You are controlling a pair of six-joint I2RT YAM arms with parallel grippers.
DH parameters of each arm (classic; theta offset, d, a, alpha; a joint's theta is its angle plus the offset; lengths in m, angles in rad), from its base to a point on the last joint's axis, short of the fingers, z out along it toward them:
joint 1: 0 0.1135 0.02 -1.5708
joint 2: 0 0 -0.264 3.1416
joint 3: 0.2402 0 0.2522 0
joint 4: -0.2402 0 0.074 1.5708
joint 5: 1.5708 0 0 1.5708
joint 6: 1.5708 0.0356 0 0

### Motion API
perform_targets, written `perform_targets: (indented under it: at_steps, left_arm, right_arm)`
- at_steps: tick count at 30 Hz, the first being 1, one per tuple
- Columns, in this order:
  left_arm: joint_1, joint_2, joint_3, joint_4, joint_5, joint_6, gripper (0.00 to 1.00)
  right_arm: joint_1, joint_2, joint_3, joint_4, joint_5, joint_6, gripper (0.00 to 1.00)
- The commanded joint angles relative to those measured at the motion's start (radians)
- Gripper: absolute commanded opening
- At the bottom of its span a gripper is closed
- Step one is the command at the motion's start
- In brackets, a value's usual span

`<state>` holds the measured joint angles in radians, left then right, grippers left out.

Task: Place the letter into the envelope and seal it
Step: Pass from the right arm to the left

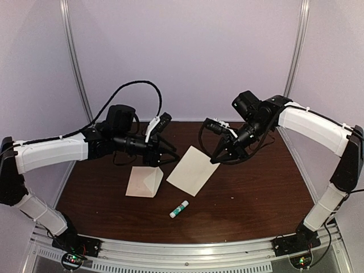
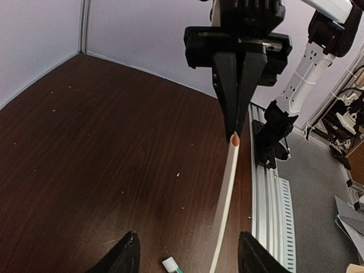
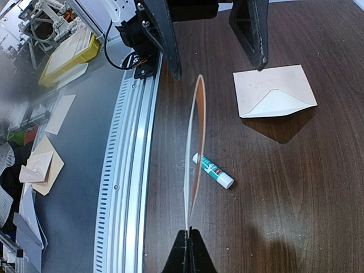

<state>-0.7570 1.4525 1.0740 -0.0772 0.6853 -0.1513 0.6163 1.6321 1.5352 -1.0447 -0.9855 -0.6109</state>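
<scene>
The letter point(image 1: 192, 169), a pale cream sheet, hangs tilted over the table's middle. My right gripper point(image 1: 214, 161) is shut on its far right corner. In the right wrist view the letter point(image 3: 193, 148) shows edge-on and bowed, running from my pinched fingertips point(image 3: 190, 239) out to between the left gripper's fingers point(image 3: 253, 34). My left gripper point(image 1: 168, 156) stands open around the letter's left edge without holding it. In the left wrist view the letter point(image 2: 227, 193) passes between the spread fingers point(image 2: 122, 259). The envelope point(image 1: 144, 182) lies flat left of the letter, its triangular flap point(image 3: 278, 102) slightly raised.
A green-and-white glue stick point(image 1: 178, 209) lies on the dark wooden table point(image 1: 250, 193) in front of the letter, also seen as the glue stick point(image 3: 213, 170) under the sheet. The aluminium rail point(image 1: 187, 250) runs along the near edge. Purple walls enclose the table.
</scene>
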Motion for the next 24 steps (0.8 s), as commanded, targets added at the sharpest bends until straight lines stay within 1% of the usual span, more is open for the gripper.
perform_targets:
  at_steps: [1, 6, 12, 17, 21, 24]
  left_arm:
    - [-0.02, 0.028, 0.043, -0.023, 0.042, 0.053, 0.58]
    - [-0.037, 0.059, 0.067, -0.061, 0.106, 0.086, 0.52]
    - [-0.047, 0.083, 0.084, -0.111, 0.107, 0.129, 0.32]
    - [-0.047, 0.096, 0.082, -0.133, 0.123, 0.141, 0.3]
    - [-0.047, 0.109, 0.086, -0.143, 0.146, 0.142, 0.23]
    - [-0.047, 0.117, 0.089, -0.144, 0.155, 0.142, 0.22]
  right_arm:
    - [0.018, 0.025, 0.053, -0.047, 0.024, -0.031, 0.0]
    - [0.028, 0.048, 0.075, -0.063, 0.024, -0.021, 0.0]
    - [0.031, 0.07, 0.095, -0.082, 0.013, -0.023, 0.0]
    - [0.039, 0.083, 0.101, -0.086, 0.006, -0.019, 0.0]
    - [0.043, 0.091, 0.111, -0.087, 0.001, -0.018, 0.0]
    - [0.046, 0.098, 0.117, -0.089, 0.0, -0.019, 0.0]
